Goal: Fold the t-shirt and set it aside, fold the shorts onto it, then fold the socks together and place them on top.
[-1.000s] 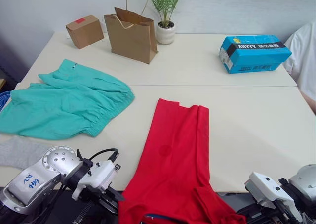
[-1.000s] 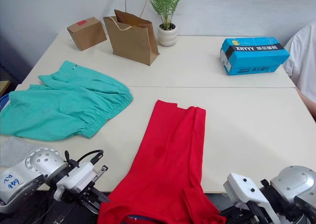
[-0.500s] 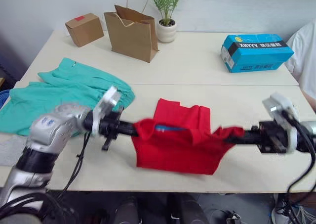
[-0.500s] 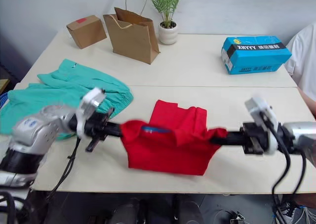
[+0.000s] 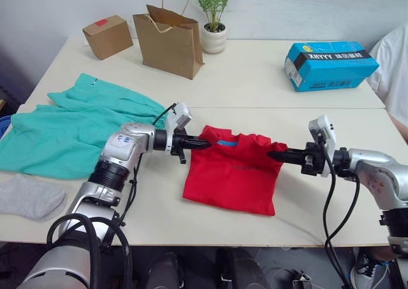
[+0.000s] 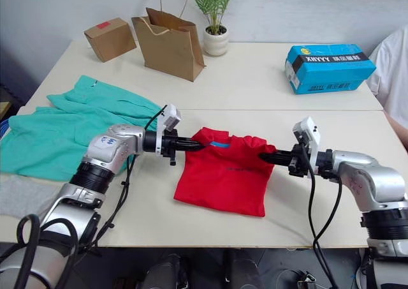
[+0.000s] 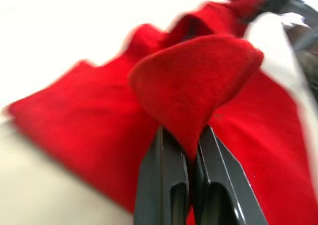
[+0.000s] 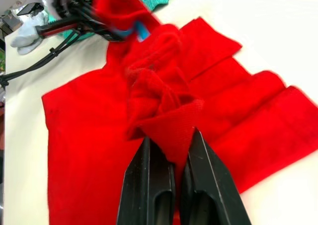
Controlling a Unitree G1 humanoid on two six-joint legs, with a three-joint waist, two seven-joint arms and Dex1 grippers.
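T-shirt: the bright red cotton t-shirt [image 5: 233,177] lies doubled over near the middle of the cream table [image 5: 319,193], a strip of blue neck band showing at its far edge.
Left gripper: the left gripper [image 5: 199,145] has its black fingers [image 7: 166,185] clenched on a pinch of red cloth at the shirt's far left corner.
Right gripper: the right gripper [image 5: 275,155] has its fingers [image 8: 149,185] clamped on a bunched fold at the far right corner.
Shorts: the teal shorts [image 5: 70,133], soft with a gathered waistband, are spread flat to the left of the shirt.
Socks: a light grey knit sock [image 5: 29,196] rests near the table's front left edge.
Writing: the blue carton [image 5: 330,66] at far right reads "XHYYY"; smaller print is unreadable.
Background: a small cardboard box [image 5: 107,37] with a red label, a brown paper bag [image 5: 169,41] with a looped handle and a potted plant [image 5: 213,18] in a white pot line the far edge.
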